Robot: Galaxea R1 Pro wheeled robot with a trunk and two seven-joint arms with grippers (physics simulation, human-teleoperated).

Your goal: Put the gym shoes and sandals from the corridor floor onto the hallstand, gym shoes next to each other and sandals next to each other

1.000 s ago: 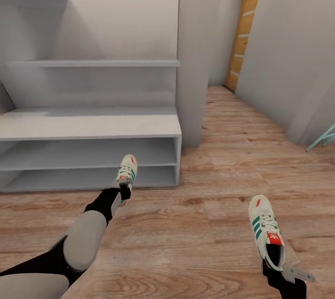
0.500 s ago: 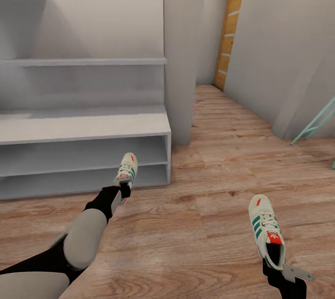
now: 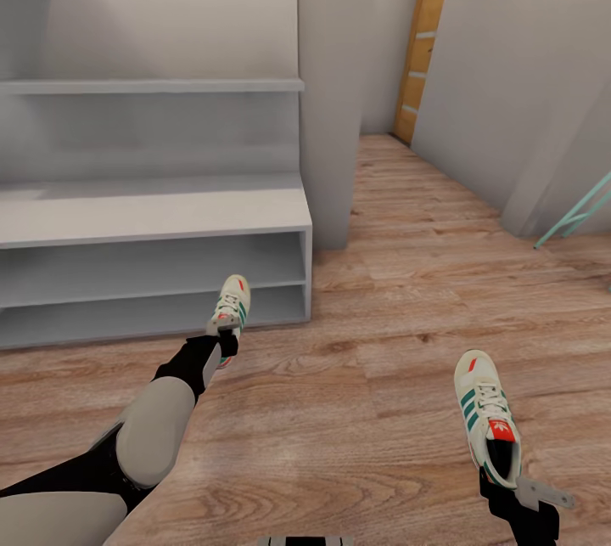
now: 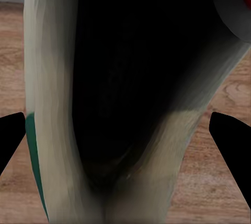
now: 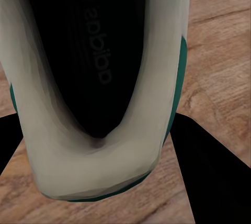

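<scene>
Left gripper (image 3: pixel 226 344) is clamping one gym shoe (image 3: pixel 231 308), right gripper (image 3: pixel 502 491) the other (image 3: pixel 487 416); both are gripping the stiff heel collar, probably the firmest hold on such light, soft shoes

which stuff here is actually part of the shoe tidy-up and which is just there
Part of the job:
- gym shoe held by the left gripper
- gym shoe held by the right gripper
- shoe rack, shelves bare
- wood floor

Just there:
- wooden door down the corridor
- mint-green frame at the right edge
- grey pillar beside the rack
</scene>
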